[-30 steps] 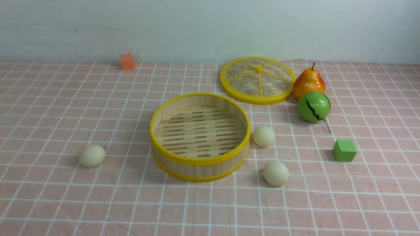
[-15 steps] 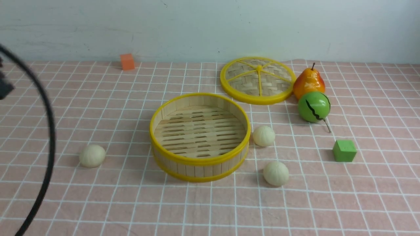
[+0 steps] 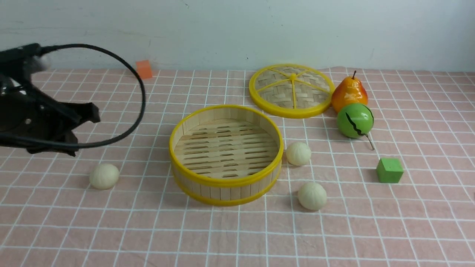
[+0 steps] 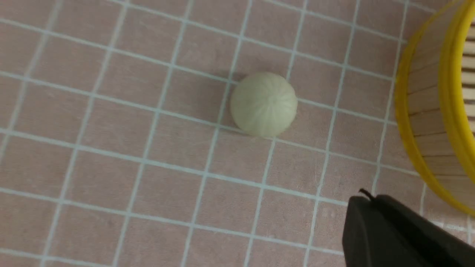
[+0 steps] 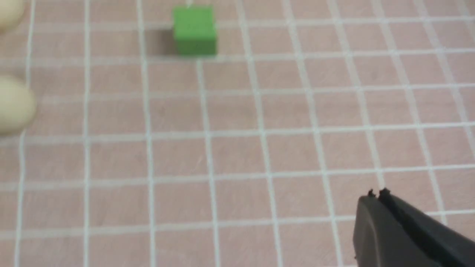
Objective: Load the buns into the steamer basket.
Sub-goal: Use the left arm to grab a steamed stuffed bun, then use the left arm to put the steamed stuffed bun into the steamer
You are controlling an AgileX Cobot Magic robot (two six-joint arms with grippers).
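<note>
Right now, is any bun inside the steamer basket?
No, the basket holds nothing; all three buns lie on the cloth outside it.

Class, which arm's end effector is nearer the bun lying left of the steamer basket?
Left. The left end effector hangs above that bun; the right end effector is far off, out by the green cube.

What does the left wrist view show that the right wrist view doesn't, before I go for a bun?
Only the left wrist view: one whole bun, sharp, pleats visible, lying apart from the steamer basket, whose wall runs along the frame edge. Only the right wrist view: the green cube and two blurred buns, cut off at the frame edge. Both: the pink checked cloth and that arm's own gripper, left gripper and right gripper, tips together, holding nothing.
</note>
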